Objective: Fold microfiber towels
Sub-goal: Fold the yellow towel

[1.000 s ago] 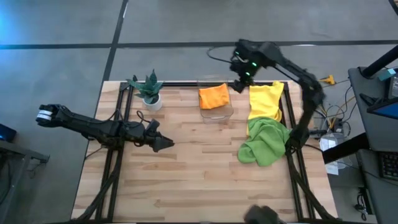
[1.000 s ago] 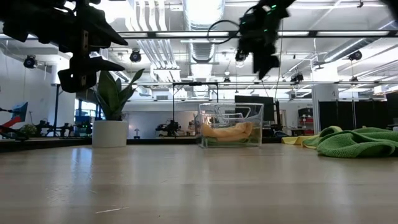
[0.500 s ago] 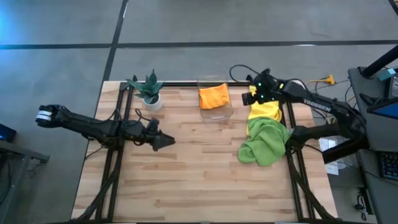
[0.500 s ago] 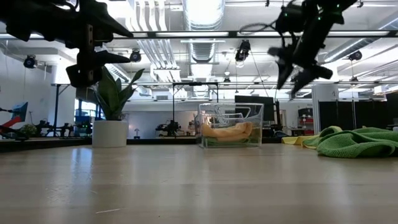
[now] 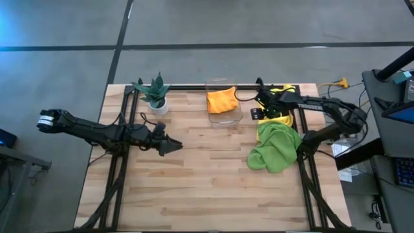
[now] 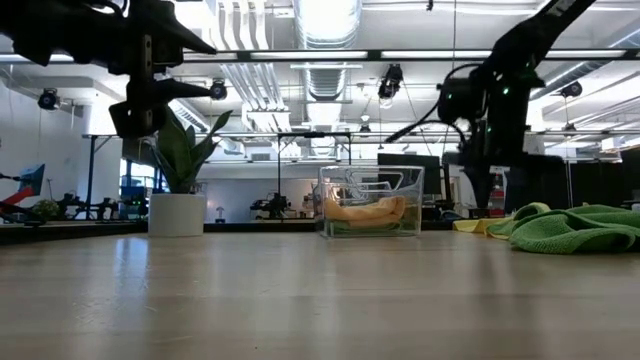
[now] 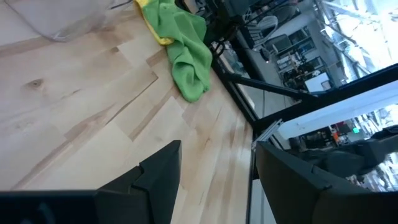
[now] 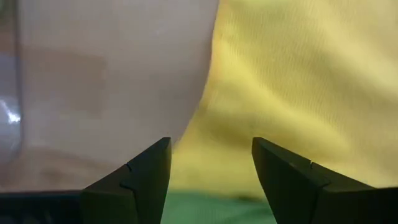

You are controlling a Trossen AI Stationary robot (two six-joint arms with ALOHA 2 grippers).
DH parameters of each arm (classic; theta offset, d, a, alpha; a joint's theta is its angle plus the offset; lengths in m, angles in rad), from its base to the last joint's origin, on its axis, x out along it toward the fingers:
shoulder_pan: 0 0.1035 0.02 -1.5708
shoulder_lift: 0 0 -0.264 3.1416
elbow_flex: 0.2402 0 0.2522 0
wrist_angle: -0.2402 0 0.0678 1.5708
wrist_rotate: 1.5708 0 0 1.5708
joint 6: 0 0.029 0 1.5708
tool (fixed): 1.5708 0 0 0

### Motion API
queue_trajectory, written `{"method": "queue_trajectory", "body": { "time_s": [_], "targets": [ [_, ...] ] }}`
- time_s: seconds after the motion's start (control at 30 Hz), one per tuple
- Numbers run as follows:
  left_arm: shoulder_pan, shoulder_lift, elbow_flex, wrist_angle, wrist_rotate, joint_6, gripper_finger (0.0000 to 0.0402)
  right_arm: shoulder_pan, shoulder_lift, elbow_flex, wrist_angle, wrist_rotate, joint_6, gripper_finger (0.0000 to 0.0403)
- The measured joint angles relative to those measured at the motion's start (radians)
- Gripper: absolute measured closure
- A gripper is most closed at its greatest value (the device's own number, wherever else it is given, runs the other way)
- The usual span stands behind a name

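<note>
A yellow towel (image 5: 282, 118) lies flat at the table's far right, and a crumpled lime green towel (image 5: 275, 149) overlaps its near end. An orange towel (image 5: 222, 99) sits in the clear bin (image 5: 228, 116). My right gripper (image 8: 211, 146) is open. It points down just above the yellow towel's left edge (image 8: 214, 93), one finger over the cloth and one over bare wood. In the high view my right gripper (image 5: 259, 112) stands between the bin and the yellow towel. My left gripper (image 5: 170, 147) is open and hovers left of the table's middle, holding nothing.
A small potted plant (image 5: 156, 94) stands at the far left. The bin is close to my right gripper's left side. Bare wood (image 5: 207, 181) stretches across the middle and near half of the table. Cables (image 5: 336, 113) hang off the right edge.
My right gripper has swung down from high over the table's far edge, by the bin's far right corner. It came toward the near edge and now hangs low over the yellow towel's left edge, having rolled and tipped until it points down. The towels have not moved.
</note>
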Motion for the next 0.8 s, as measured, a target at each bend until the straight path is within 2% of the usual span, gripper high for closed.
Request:
{"method": "queue_trajectory", "body": {
  "time_s": [0.27, 0.33, 0.43, 0.57, 0.8],
  "targets": [
    [0.000, 0.000, 0.001, 0.028, 0.004, -0.051, 0.0210, -0.044, 0.169, 0.009, 0.091, 0.048, -0.044, 0.0191],
    [0.000, 0.000, 0.001, 0.035, 0.005, -0.053, 0.0210, -0.049, 0.194, 0.020, 0.090, 0.043, -0.055, 0.0213],
    [0.000, 0.000, 0.003, 0.040, 0.008, -0.081, 0.0210, -0.044, 0.190, 0.034, 0.082, 0.039, -0.072, 0.0274],
    [0.000, 0.000, 0.003, 0.043, 0.031, -0.104, 0.0210, -0.031, 0.108, 0.051, 0.059, 0.052, -0.088, 0.0372],
    [0.000, 0.000, 0.003, 0.069, 0.056, -0.103, 0.0210, 0.013, -0.166, 0.115, -0.099, 0.042, -0.098, 0.0393]
  ]
}}
